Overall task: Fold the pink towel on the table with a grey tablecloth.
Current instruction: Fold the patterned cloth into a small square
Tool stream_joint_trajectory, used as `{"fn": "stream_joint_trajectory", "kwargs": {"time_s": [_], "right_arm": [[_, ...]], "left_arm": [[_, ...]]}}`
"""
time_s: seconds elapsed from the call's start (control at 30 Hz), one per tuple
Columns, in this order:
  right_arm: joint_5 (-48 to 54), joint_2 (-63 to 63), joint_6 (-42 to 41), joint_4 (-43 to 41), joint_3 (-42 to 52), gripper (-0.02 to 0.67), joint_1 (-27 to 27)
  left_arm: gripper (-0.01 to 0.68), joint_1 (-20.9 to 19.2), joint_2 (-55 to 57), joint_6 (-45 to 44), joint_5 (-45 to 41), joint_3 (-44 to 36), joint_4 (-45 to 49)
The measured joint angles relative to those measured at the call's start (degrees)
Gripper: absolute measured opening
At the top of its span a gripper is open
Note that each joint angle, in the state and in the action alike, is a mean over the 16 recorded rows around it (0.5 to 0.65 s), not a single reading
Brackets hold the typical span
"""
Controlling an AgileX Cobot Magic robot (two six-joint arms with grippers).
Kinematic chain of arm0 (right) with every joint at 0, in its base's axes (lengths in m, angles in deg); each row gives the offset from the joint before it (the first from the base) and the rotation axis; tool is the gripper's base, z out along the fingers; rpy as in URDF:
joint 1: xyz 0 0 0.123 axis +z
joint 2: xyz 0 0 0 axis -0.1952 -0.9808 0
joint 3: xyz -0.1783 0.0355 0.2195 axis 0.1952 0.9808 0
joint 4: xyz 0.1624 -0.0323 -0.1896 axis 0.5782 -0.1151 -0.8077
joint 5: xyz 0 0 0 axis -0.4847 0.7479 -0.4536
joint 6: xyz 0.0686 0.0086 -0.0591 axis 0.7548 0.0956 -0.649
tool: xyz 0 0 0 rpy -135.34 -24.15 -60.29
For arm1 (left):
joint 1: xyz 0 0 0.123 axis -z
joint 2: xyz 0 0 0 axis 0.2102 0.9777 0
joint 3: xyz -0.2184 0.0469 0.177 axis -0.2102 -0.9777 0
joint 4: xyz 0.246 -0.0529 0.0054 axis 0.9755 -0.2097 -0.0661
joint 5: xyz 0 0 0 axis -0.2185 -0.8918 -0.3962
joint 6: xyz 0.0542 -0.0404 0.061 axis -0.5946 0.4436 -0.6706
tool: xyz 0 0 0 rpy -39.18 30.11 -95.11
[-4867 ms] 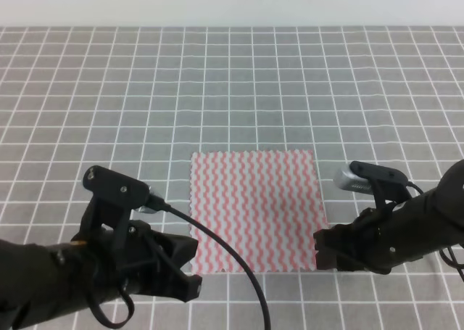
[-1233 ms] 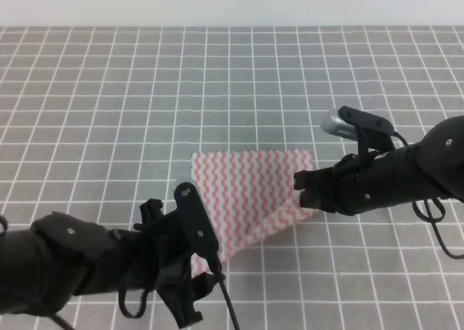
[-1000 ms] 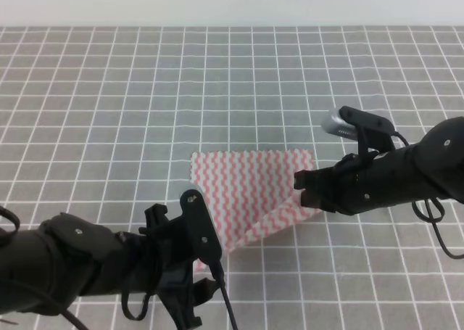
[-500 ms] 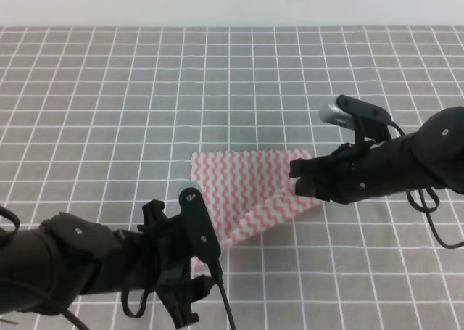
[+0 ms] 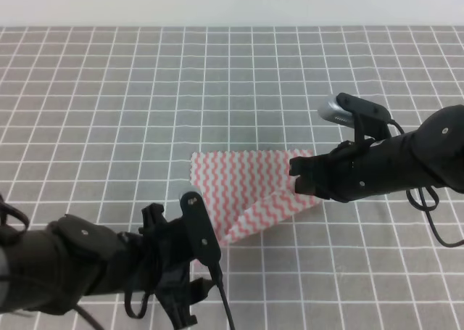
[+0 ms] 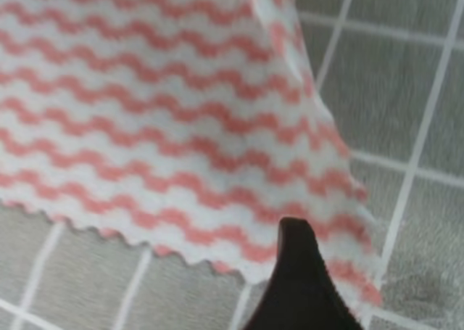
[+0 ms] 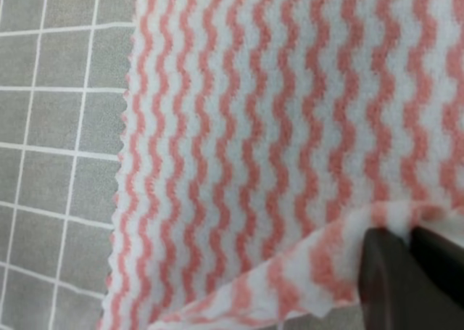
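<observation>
My right gripper [image 5: 299, 183] is clamped on the pink towel [image 5: 246, 188], its raised corner pinched between the fingers [image 7: 384, 268]; the rest spreads leftward over the grey tablecloth [image 5: 217, 83]. My left gripper [image 5: 194, 290] sits by the near edge; I can't tell its grip.

We find no text, label, brand, number or sign that can be read in any of the three views. The pink towel [image 5: 250, 188] carries only wavy stripes, and the desk [image 5: 109, 98] cloth only a grid of thin white lines.
</observation>
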Motion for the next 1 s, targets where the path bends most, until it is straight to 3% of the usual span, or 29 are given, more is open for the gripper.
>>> {"fn": "stream_joint_trajectory", "kwargs": {"time_s": [0.67,0.8,1.0], "right_arm": [[0.07,0.00,-1.15,0.42,0.01,-0.014,0.00],[0.00,-0.06,-1.37,0.53,0.00,-0.014,0.01],[0.01,0.00,-1.46,0.67,0.01,-0.014,0.00]], "left_arm": [[0.427,0.00,3.28,-0.03,3.59,2.08,-4.17],[0.389,0.01,3.37,-0.28,4.28,2.44,-4.62],[0.279,0.01,3.37,-2.28,3.71,2.53,-4.64]]}}
